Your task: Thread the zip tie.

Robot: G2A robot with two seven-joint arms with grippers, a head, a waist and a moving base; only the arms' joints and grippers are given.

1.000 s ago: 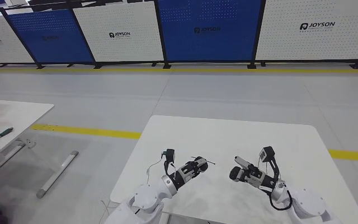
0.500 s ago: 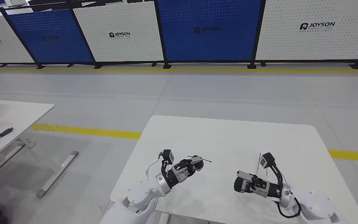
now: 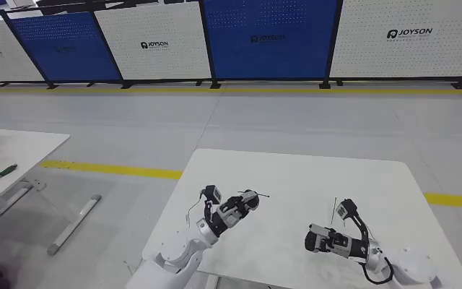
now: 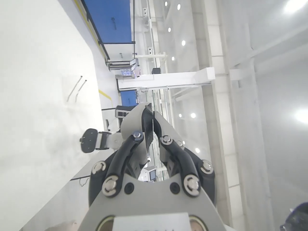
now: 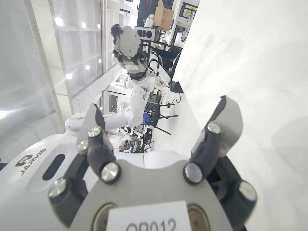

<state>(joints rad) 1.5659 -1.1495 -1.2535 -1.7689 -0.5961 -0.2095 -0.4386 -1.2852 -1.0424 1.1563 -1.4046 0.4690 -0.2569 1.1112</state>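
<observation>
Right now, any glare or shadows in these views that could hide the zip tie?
Left wrist view: ceiling lamps flare, table washed out; two loose zip ties show as twin dark lines; held zip tie in the shut left gripper reads dark. Right wrist view: lamp glare, soft shadow on the table beside the open right gripper. Top view: even light, no glare.

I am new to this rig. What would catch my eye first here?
The left gripper, over the white table, pinches a thin black zip tie. Two more zip ties lie on the table near the open right gripper.
</observation>
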